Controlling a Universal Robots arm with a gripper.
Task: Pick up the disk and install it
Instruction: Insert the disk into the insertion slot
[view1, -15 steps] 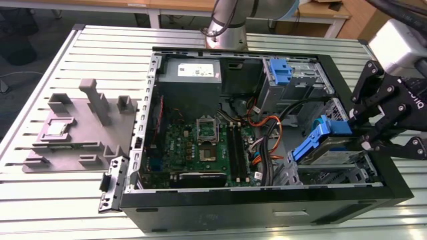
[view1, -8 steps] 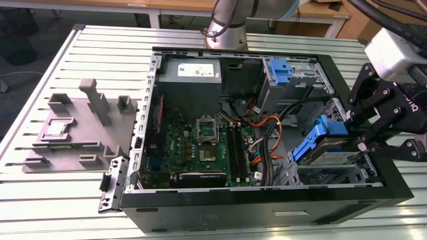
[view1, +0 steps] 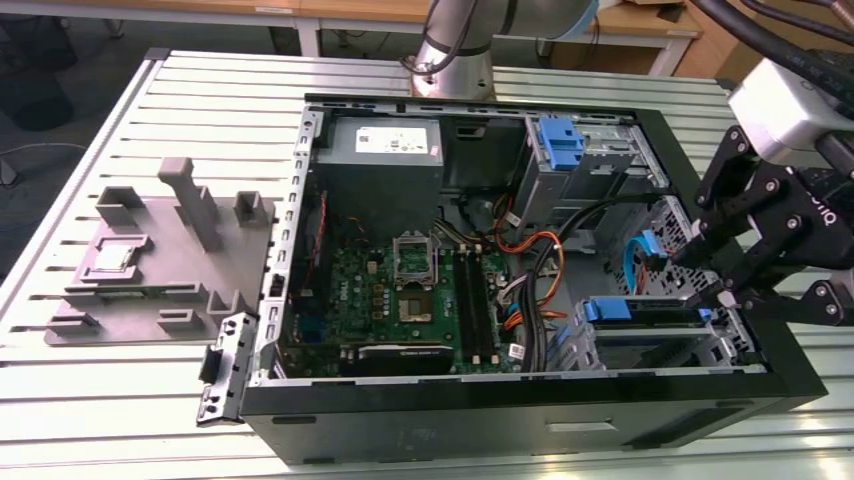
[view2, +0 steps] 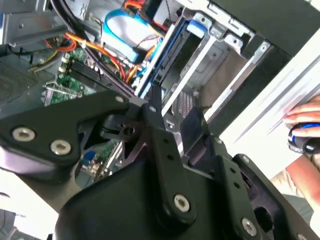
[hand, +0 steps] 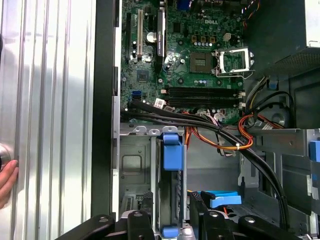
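Aluminium table (view1: 200, 100): slotted top that carries everything; the arm base (view1: 454, 50) stands at its far edge.
Computer case (view1: 507, 395): black tower laid on its side with the side panel off, so the inside is open from above.
Grey fixture (view1: 147, 265): on the table at the exterior view's left, close beside the case.
Power supply (view1: 384, 150): grey box in the far part of the case; nothing touches it.
Motherboard (view1: 400, 290): green board, flat on the case floor.
Drive cage (view1: 654, 345): grey metal, in the case corner at the exterior view's right, near the orange cables (view1: 547, 262).
Gripper (view1: 707, 278): black, on the 1 arm; it hangs over the end of the cage at the exterior view's right.
Disk (view1: 627, 311): inside the drive cage. It seems to stand on its long edge, because from above I see mainly 1 blue rail.
Jaws: I cannot tell if they are clamped on the disk or only stand beside it.
Hand (view2: 302, 117): a person's hand, resting on the table outside the case, well apart from the gripper.
Key relation: the long axis of the disk runs from its blue end tab, at the exterior view's left, straight toward the gripper. In the first wrist view the rail of the disk (hand: 172, 155) ends directly at the gripper (hand: 172, 219).
Stage, as I judge: the disk sits in its bay, so the work is at the install part and not at the pick-up.
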